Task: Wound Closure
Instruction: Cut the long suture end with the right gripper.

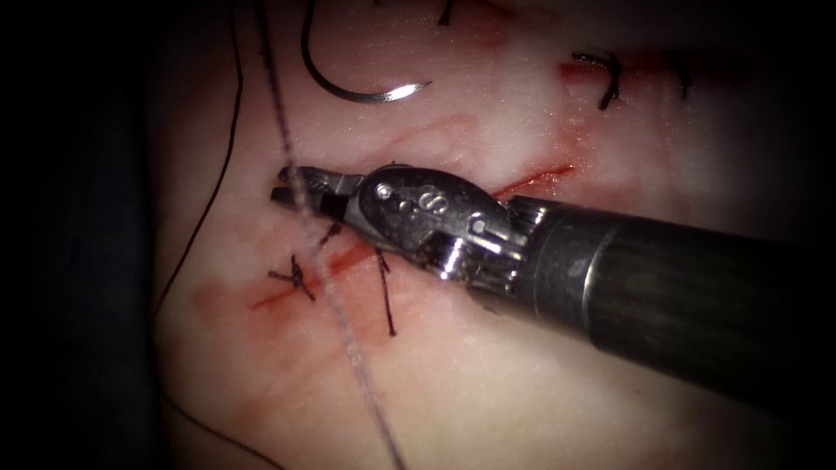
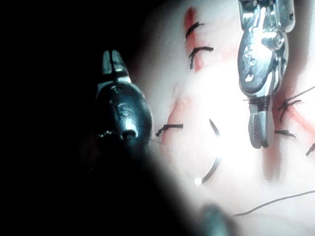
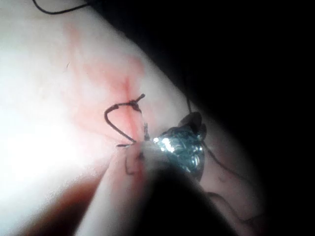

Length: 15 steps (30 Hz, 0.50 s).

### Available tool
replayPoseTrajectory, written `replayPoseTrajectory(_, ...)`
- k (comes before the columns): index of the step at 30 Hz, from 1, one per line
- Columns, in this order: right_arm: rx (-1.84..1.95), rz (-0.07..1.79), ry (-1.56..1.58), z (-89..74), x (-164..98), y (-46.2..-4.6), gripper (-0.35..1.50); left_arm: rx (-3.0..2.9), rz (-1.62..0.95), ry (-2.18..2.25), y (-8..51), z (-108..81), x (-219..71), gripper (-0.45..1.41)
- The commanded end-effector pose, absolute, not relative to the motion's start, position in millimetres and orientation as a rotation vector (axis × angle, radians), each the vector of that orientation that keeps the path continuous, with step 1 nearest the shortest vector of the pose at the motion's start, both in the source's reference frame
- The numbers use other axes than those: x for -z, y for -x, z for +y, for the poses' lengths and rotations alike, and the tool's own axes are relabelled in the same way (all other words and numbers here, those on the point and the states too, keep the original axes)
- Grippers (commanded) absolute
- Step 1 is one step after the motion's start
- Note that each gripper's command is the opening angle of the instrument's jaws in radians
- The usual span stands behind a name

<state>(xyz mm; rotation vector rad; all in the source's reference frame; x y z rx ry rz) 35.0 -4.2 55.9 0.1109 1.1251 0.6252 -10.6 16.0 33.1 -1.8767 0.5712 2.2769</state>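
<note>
Right tool [image 1: 292,184] over cut [image 1: 531,181], needle [image 1: 353,83] loose beyond it

The right tool [image 1: 292,187] is lying across the cut [image 1: 531,181], its shaft covering the tissue [image 1: 488,383] to the right. A taut thread [image 1: 348,339] is crossing just in front of its jaws. The needle [image 1: 357,83] is lying loose above, well apart. Knotted stitches [image 1: 296,278] are standing up beneath the jaws. Tissue lower left is lying open, save two thin strands.
</note>
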Motion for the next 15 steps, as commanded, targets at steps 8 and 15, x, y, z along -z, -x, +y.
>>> replayPoseTrajectory(8,-0.56,1.145,-0.08,-2.5,-54.1,-34.5,-0.35,-2.271,0.577,1.894,11.6,16.3,-33.0,-0.35)
replayPoseTrajectory(15,-0.608,1.106,-0.019,0.0,-54.4,-26.2,1.01,-2.257,0.566,1.944,13.5,14.8,-32.2,-0.35)
